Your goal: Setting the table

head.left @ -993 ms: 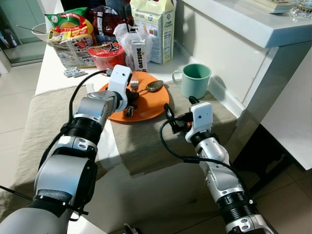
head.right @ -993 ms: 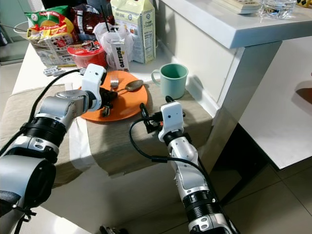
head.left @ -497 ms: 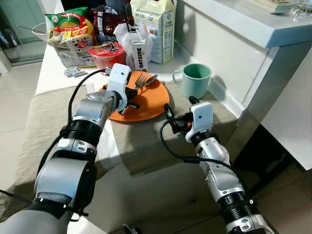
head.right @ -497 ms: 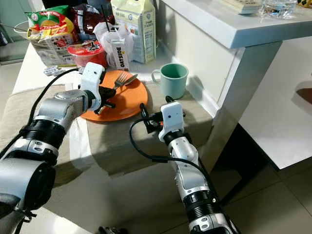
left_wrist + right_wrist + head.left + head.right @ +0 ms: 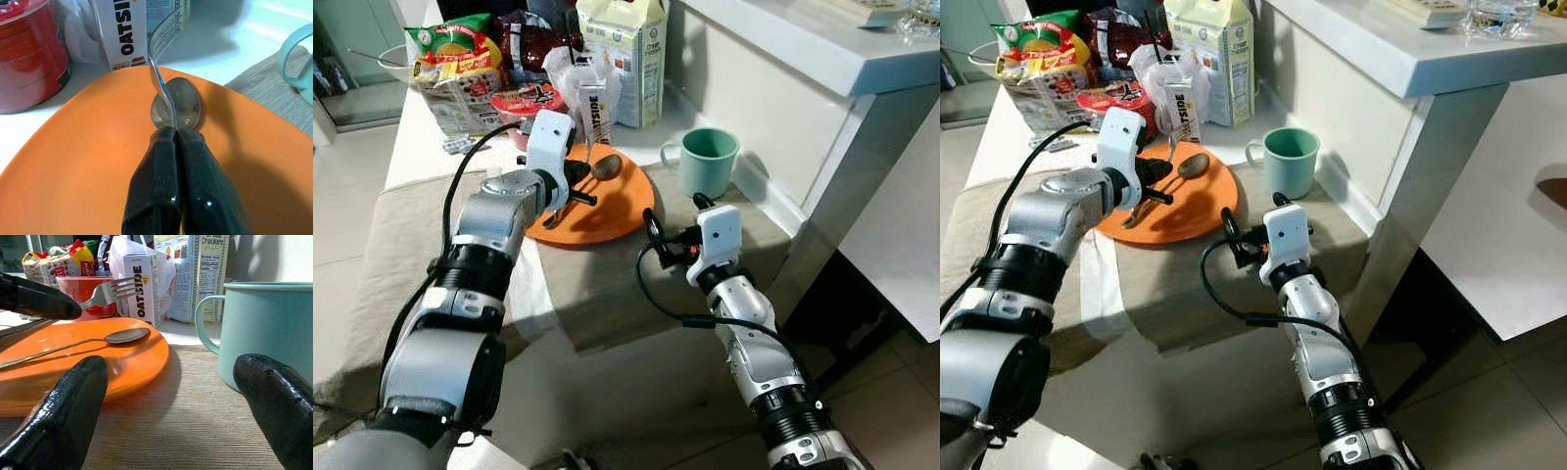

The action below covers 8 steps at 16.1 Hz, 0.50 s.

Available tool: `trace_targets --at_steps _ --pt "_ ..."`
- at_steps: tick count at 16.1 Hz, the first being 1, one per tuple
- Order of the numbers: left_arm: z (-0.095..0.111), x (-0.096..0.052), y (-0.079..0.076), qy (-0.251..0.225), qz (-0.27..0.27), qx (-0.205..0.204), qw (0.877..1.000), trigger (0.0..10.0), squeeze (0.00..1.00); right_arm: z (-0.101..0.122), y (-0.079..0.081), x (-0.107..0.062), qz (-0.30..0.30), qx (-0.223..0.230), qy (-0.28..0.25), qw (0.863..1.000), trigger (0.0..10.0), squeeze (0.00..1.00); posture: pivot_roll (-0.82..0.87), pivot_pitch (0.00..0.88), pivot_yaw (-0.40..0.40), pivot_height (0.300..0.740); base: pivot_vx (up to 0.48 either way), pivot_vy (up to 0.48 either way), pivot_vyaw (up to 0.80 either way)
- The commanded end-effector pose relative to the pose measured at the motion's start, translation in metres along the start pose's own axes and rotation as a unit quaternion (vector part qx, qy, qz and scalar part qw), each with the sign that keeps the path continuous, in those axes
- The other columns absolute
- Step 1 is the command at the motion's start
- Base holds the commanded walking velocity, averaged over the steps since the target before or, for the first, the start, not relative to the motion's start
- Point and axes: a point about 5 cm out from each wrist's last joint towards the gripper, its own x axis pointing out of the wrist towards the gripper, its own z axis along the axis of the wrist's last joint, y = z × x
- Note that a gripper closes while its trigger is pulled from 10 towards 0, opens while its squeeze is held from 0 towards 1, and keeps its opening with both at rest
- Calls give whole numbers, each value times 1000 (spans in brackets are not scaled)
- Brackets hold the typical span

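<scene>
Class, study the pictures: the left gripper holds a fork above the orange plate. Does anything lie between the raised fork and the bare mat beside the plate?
The plate does. The left gripper, jaws shut, holds the fork above the orange plate. The spoon lies below on the plate, and the mat beside the plate is bare.

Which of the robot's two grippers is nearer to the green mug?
Right. The right gripper sits open on the cloth just short of the green mug; the left gripper, shut on a fork, is over the orange plate, farther away.
</scene>
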Motion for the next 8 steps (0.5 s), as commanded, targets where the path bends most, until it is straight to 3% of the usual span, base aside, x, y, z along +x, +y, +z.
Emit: trace_targets --at_steps 1,5,8 --pt "5 -3 1 -10 3 -2 1000 0 0 -21 0 -8 -1 5 56 998 10000 0 -50 0 59 740 0 0 0" --pt "-3 -20 5 -78 48 30 995 0 0 -20 1 -7 0 5 53 999 10000 0 -41 4 51 740 0 0 0" --pt "-7 -38 13 -132 90 31 987 0 0 -6 -6 -1 -24 14 24 999 10000 0 -37 5 53 740 0 0 0"
